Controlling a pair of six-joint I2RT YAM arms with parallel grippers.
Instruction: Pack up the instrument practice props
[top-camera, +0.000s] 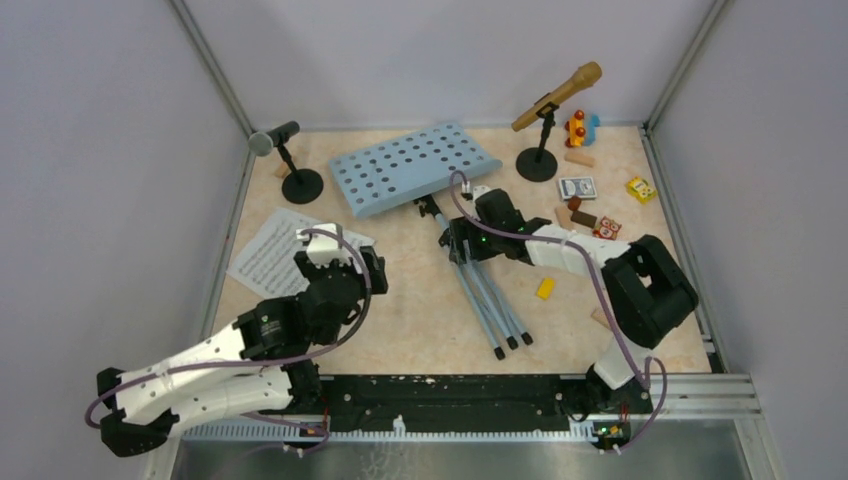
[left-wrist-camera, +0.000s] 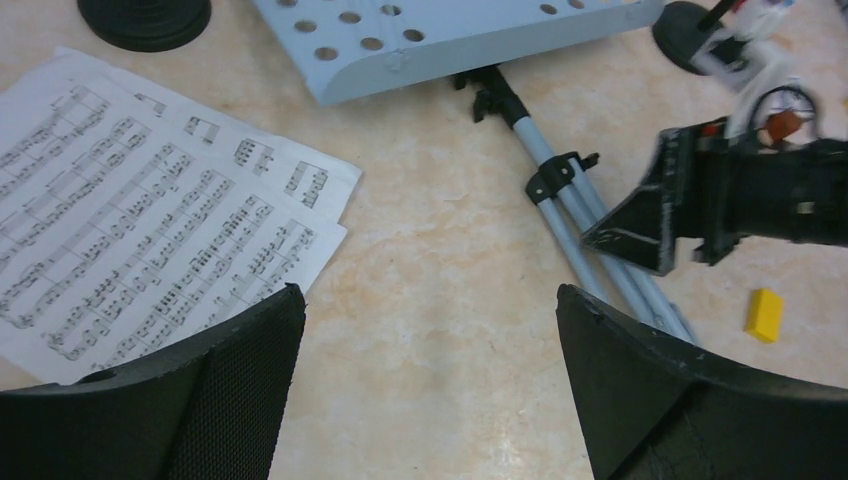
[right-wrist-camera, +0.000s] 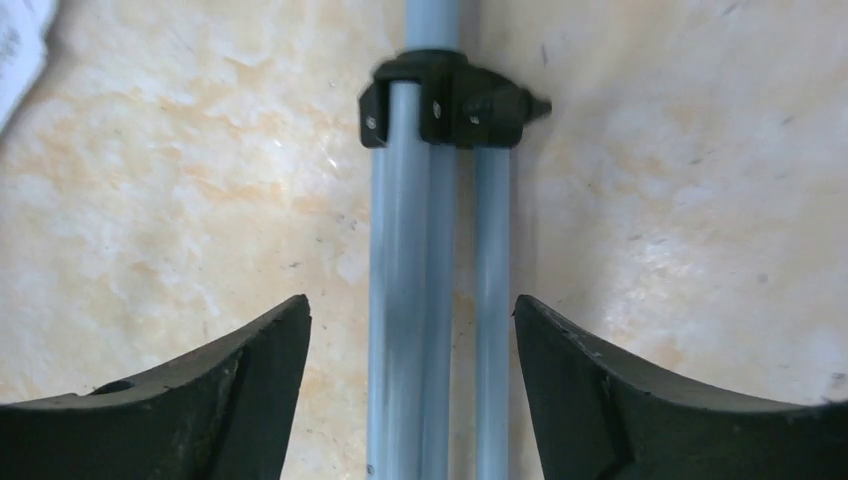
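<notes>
Straddling the smooth grey tripod legs (top-camera: 490, 300) mid-frame with the right end effector (right-wrist-camera: 410, 320) spread, and hovering the released left end effector (left-wrist-camera: 430, 300) by white printed sheets (left-wrist-camera: 150, 230) cropped at frame left.

From the left wrist, cut by the frame: music desk (left-wrist-camera: 450, 35) at twelve o'clock, mic holder (left-wrist-camera: 145, 20) base at eleven, music sheets (left-wrist-camera: 150, 230) at nine. From the right wrist, tripod legs (right-wrist-camera: 405, 300) clipped at twelve and six o'clock and slightly blurred, only a sheet corner showing at ten. From above, sheets partly covered by the left gripper (top-camera: 340, 262), upper legs hidden under the right gripper (top-camera: 455, 247), card box (top-camera: 577, 187) print too small to read.
</notes>
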